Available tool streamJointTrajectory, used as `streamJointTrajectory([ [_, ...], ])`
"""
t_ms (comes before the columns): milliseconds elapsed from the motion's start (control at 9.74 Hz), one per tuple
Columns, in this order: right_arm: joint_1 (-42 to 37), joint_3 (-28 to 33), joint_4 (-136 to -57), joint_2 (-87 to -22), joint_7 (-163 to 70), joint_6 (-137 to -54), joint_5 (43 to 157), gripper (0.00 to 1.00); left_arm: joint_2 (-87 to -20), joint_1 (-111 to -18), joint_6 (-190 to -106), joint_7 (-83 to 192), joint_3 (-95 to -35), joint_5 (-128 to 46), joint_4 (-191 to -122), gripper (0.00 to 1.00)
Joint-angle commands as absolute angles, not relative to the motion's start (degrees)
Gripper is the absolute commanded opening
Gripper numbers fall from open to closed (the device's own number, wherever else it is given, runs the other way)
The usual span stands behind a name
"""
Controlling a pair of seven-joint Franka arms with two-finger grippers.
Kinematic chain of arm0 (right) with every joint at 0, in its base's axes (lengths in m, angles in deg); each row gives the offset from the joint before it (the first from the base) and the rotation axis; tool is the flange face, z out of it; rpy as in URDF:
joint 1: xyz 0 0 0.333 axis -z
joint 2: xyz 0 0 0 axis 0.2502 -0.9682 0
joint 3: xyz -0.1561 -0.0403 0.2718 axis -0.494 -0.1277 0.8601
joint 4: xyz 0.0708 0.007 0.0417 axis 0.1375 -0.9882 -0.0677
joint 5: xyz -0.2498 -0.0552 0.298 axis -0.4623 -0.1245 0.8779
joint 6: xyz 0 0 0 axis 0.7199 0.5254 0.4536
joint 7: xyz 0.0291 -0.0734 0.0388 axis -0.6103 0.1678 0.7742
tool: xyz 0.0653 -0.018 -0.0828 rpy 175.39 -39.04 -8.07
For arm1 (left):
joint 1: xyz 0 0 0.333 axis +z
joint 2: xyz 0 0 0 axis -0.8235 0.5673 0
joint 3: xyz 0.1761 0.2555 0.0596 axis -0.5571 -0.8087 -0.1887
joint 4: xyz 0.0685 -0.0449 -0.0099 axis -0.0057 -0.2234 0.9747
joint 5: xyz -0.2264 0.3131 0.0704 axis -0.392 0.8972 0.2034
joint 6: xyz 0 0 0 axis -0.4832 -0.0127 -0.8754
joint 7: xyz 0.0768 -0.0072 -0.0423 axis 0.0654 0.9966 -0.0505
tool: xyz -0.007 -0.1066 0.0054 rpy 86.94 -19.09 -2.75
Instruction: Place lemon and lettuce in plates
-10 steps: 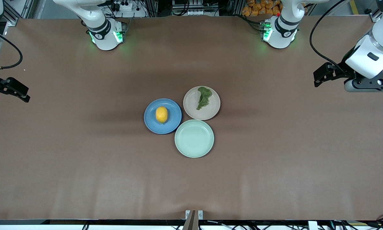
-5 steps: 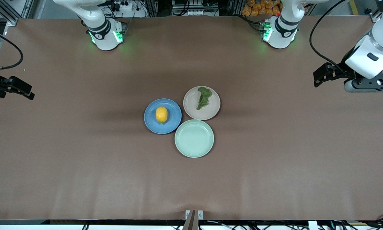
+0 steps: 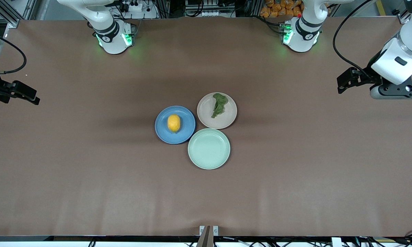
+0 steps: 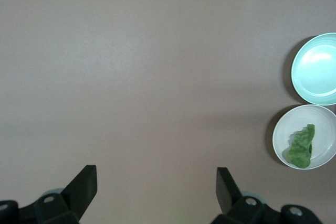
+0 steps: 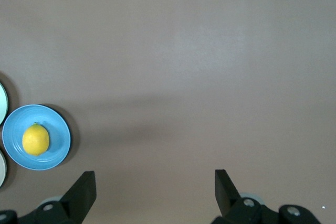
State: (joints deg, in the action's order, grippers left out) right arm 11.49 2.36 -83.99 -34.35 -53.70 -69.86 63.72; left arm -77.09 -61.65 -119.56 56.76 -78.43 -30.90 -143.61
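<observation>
The lemon (image 3: 173,123) lies in the middle of the blue plate (image 3: 186,134), and the lettuce (image 3: 219,105) lies in the beige-pink plate (image 3: 208,119), both well away from either pair of fingers. A mint-green plate (image 3: 209,149) sits just beside both, nearer the front camera, with nothing in it. The left gripper (image 4: 156,182) hangs over bare table (image 3: 89,178) at the left arm's end, its fingers (image 4: 84,182) spread wide apart and holding nothing. The right gripper (image 5: 155,183) hangs over the table at the right arm's end, its fingers (image 5: 84,184) likewise wide apart and empty.
</observation>
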Motion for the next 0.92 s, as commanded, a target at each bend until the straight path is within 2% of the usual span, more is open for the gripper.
streamJointTrajectory([
  [0, 11.3, 2.3, -82.1, -35.2, -54.3, -68.5, 63.0, 1.00, -76.8, -61.6, -119.7, 55.2, -78.4, -30.2, -143.0, 1.00],
  [821, 11.2, 2.4, -81.8, -35.5, -56.7, -69.0, 63.8, 1.00, -76.8, -61.7, -119.7, 55.2, -78.4, -30.2, -143.0, 1.00],
])
